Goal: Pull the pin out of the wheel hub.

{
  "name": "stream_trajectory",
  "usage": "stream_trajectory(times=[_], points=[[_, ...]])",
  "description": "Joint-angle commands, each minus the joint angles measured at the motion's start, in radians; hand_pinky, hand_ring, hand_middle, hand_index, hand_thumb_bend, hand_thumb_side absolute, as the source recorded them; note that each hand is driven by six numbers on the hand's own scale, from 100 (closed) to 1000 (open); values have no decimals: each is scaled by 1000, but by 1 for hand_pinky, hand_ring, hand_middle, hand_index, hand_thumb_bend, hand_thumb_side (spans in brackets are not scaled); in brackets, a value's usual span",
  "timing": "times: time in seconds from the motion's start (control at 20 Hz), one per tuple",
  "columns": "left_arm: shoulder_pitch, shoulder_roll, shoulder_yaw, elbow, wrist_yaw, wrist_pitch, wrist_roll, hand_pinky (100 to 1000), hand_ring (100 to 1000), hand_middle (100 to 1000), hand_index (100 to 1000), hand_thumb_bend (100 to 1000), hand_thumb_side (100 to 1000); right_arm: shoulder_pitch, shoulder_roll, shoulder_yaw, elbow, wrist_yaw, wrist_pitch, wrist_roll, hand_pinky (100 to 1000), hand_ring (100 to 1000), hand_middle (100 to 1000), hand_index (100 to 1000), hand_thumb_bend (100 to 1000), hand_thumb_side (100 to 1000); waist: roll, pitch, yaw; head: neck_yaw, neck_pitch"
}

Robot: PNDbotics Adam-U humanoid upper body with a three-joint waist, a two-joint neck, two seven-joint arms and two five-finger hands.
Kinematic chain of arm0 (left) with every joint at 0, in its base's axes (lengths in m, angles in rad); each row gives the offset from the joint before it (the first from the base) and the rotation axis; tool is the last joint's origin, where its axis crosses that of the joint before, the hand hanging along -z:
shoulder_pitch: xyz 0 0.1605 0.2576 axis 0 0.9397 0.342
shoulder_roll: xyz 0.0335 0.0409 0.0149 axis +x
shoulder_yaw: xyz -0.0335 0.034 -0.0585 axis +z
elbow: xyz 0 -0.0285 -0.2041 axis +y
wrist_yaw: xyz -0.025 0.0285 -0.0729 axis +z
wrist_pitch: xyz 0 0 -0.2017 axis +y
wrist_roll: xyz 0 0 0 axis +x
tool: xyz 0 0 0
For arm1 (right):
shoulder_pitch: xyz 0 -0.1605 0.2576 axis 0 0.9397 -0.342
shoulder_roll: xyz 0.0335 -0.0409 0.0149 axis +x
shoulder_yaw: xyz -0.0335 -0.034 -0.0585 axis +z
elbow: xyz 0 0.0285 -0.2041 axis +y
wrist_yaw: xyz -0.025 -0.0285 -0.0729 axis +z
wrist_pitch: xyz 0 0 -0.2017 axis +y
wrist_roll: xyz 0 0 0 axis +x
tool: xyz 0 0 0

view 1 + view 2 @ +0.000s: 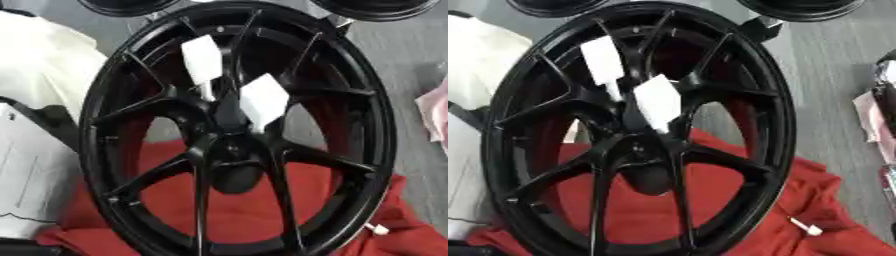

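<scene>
A large black spoked wheel [236, 130] lies tilted on a red cloth [245, 210]. Its hub [229, 150] sits at the centre where the spokes meet. Two white flat-headed pieces stick up near the hub: one [201, 60] at the upper left, the other [262, 97] just right of it, with thin stems reaching down toward the hub. A small white pin-like piece [805, 227] lies loose on the red cloth at the lower right, outside the rim. Neither of my hands shows in either view.
Parts of two more black wheels [131, 6] [376, 9] show along the top edge. White sheeting [35, 65] and a white panel [26, 175] lie at the left. A pink object [435, 115] and a dark shape [885, 100] sit at the right on grey floor [411, 55].
</scene>
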Motion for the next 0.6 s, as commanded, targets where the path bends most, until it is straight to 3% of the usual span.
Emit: stream_trajectory(times=[0.05,0.15,0.2,0.25,0.45,0.5,0.55,0.6], points=[[13,23,14,84,17,-47,59,594,405,222,442,100,286,-11,-16,-7,-21,3,-3,-1,817,769,697,847,100,523,0,-25,-3,1,-19],[27,11,2,139,26,-79,93,599,410,227,450,100,285,-13,-13,-6,-20,2,-4,0,817,769,697,847,100,523,-2,-24,-7,3,-23],[29,7,-5,164,31,-97,109,603,410,227,450,100,285,-14,-13,-6,-20,2,-5,0,817,769,697,847,100,474,-2,-24,-9,3,-24],[33,1,-15,186,35,-115,115,627,447,289,516,100,303,-16,-11,-5,-20,1,-5,1,817,769,697,847,100,523,-3,-24,-10,4,-25],[38,-7,-29,240,30,-178,110,627,447,289,516,100,303,-18,-10,-4,-19,-1,-6,3,817,769,697,847,100,523,-4,-23,-12,4,-26],[43,-8,-35,240,25,-188,106,855,807,776,916,235,722,-19,-9,-3,-19,-1,-6,4,817,769,697,847,100,523,-6,-23,-14,5,-27],[53,-6,-50,233,14,-202,95,870,827,799,938,357,766,-19,-8,-2,-19,-2,-6,5,817,769,697,848,100,523,-7,-23,-15,6,-27],[58,-5,-58,232,0,-215,81,872,830,801,941,373,771,-19,-7,-2,-18,-3,-6,6,817,769,697,848,100,523,-8,-23,-15,6,-27]])
